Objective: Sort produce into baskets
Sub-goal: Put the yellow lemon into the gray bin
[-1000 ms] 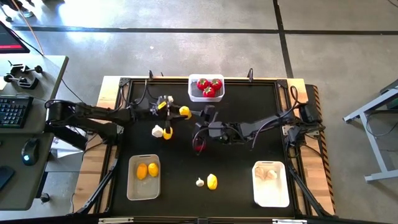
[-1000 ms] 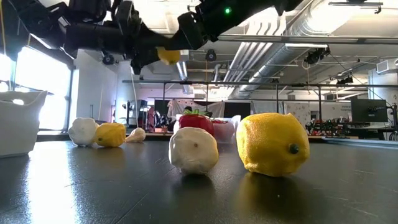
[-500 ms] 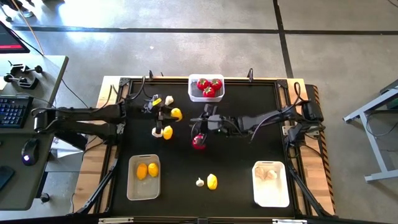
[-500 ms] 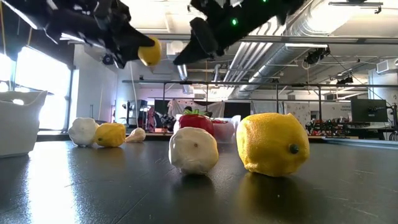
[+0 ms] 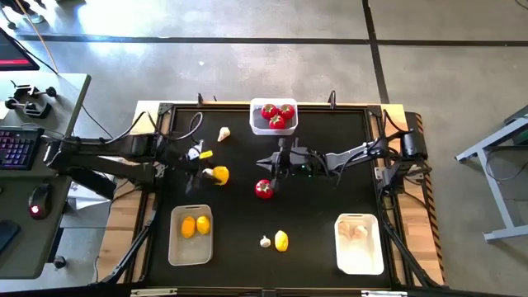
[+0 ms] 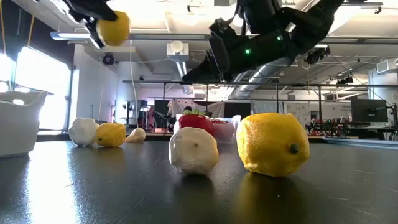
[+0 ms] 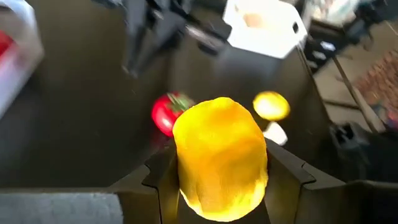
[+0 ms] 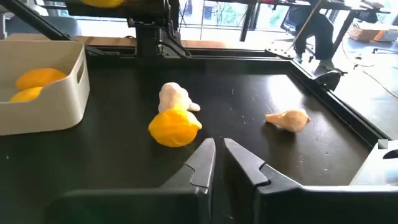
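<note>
Mid-carry: left tool [image 7: 221,180] clenched on lemon [image 7: 220,158], lifted off counter [image 5: 313,223]. Next, probably over to lemon bin [image 5: 175,247] and let go. Right tool [image 8: 219,163] empty, fingers almost together, above tomato [image 5: 264,189].

Black table [image 5: 322,210], three baskets, tomatoes, lemons, garlic bulbs

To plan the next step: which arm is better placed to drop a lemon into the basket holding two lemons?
Left. The left gripper holds a lemon on the side of that basket; the right gripper hangs by the tomato.

Grey concrete floor [image 5: 247,49] surrounds the black table [image 5: 313,219]; a desk with keyboard [image 5: 18,150] stands beside.
</note>
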You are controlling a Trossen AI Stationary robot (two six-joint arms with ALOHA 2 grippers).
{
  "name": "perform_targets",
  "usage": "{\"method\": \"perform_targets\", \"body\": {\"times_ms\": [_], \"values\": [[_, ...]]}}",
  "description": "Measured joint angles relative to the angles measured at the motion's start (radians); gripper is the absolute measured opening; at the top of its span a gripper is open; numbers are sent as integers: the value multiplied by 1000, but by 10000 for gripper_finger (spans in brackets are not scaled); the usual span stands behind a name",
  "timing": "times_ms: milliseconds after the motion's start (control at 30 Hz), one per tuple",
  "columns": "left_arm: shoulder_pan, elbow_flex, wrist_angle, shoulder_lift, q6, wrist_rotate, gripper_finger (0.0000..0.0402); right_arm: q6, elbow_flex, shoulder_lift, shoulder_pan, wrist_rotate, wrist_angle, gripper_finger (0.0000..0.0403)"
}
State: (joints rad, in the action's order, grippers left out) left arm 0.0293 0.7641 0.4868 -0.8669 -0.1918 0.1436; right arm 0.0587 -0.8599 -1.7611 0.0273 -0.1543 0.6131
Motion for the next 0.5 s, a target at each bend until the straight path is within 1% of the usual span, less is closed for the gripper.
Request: {"method": "perform_targets", "body": {"times_ms": [133,267,400,500], "values": [[-85,71,150,0,-55,0,150,-7,7,0,-2,0,4,3],[-173,123,271,-1,-154,0,150,1,7,0,-11,0,6,2],[-285,141,335,-1,-279,9,150,26,7,0,-21,-10,6,0],[-381,142,339,-4,-370,9,150,36,7,0,-23,-29,6,0]]}}
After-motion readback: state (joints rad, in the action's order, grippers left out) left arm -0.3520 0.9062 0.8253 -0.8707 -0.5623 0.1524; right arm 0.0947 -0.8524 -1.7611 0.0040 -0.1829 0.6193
